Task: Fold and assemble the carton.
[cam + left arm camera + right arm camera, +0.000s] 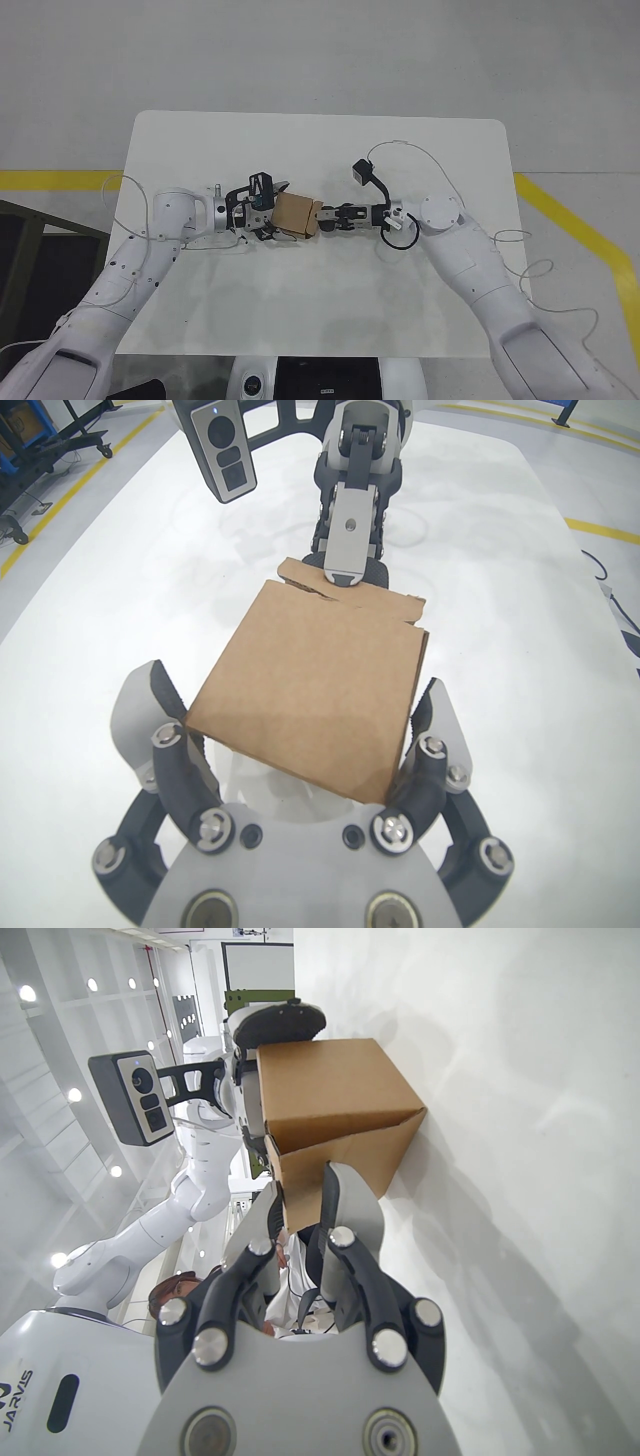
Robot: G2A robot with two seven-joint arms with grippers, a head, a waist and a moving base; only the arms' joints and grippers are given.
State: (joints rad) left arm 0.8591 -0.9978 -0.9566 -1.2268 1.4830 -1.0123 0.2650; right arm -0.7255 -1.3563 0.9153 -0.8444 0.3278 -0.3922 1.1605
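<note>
While the carton (295, 213) is at the middle of the table (400, 300), the left gripper (295, 687) is open around its two sides and the right gripper (302, 1188) is closed on its opposite flap.

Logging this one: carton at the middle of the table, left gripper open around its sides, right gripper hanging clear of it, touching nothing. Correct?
Not quite. The right gripper is not clear of the carton: the right wrist view shows its fingers pinched on an edge of the carton's wall. The rest stands: the carton is at the middle of the table, and the left gripper is open around its sides.
</note>
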